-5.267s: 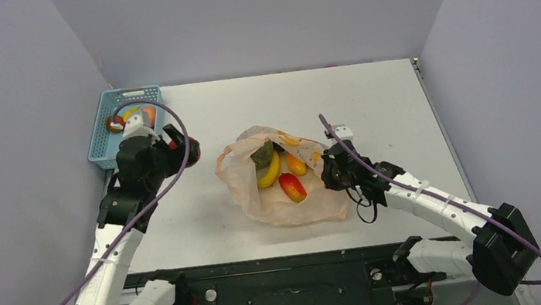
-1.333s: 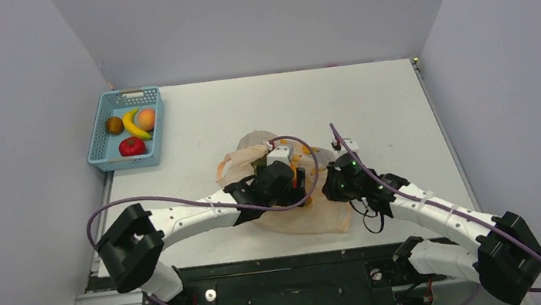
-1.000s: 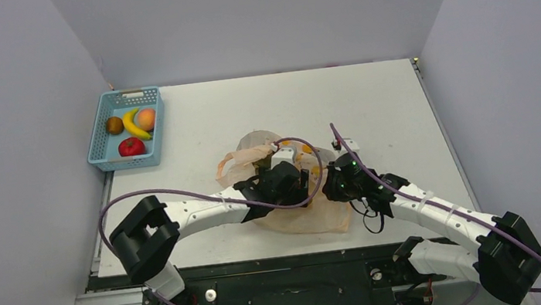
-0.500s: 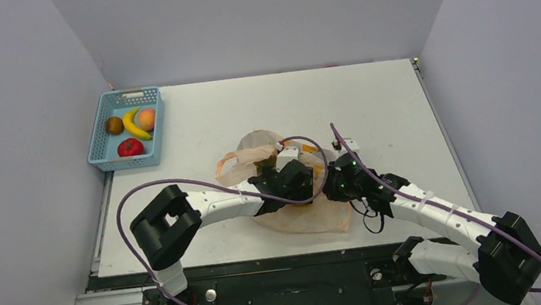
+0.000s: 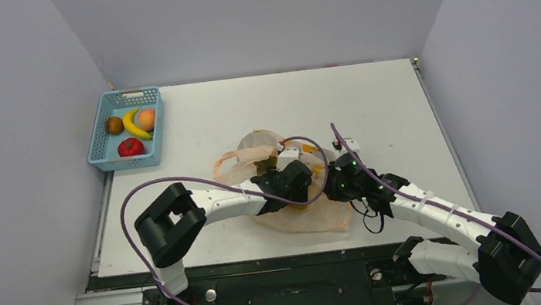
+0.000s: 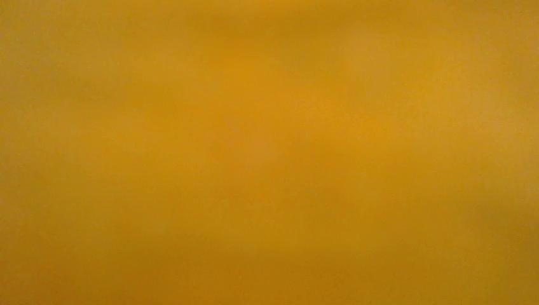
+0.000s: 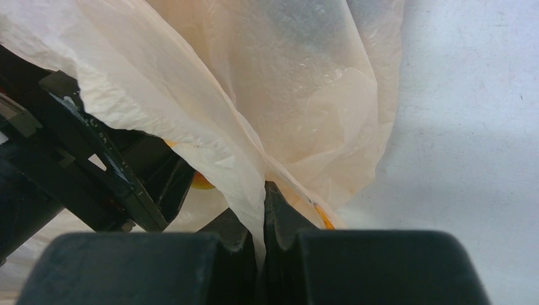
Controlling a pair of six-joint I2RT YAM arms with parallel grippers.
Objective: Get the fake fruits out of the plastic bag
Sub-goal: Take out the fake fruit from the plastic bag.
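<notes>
Altogether, four fake fruits (image 5: pixel 131 147) lie in one blue basket (image 5: pixel 98 146).

Left fingers (image 5: pixel 301 186) cross from basket (image 5: pixel 125 162) to bag (image 5: pixel 314 215)
Earlier right of the blue basket, they now reach deep inside the plastic bag; the basket's red fruit (image 5: pixel 131 147), then in their grip, shows.

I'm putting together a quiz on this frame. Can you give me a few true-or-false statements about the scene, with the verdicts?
1. The right gripper pinches a fold of the plastic bag. True.
2. The blue basket holds a banana. True.
3. The red fruit sits inside the plastic bag. False: it lies in the blue basket.
4. The left wrist view shows its fingers sharply. False: it is only a yellow-orange blur.
</notes>
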